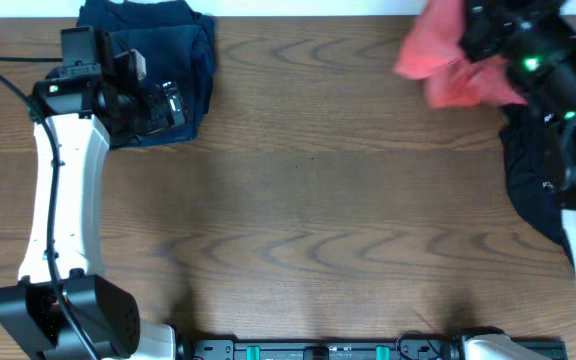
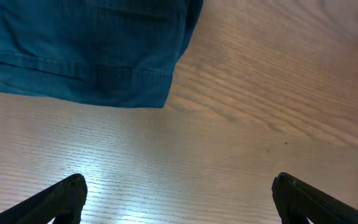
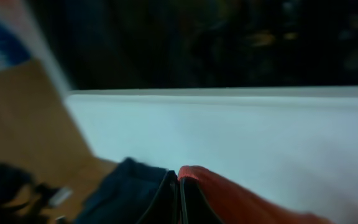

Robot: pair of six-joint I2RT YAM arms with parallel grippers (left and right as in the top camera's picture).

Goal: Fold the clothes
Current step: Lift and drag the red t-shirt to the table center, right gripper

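Your right end effector [image 3: 179,200] is pressed together on a pinch of the red shirt [image 1: 436,62], held up in the air above the table's [image 1: 308,200] far right corner. With so little cloth caught, it could slip free, or snag the dark pile [image 1: 533,190] under that arm by the right edge. The right arm reaches over that corner. The left arm stretches to the far left corner, its end effector [image 2: 179,190] spread wide and empty beside the folded navy garment [image 1: 163,45].

The red-orange T-shirt [image 1: 443,60] is blurred, partly hidden by the right arm [image 1: 548,70].
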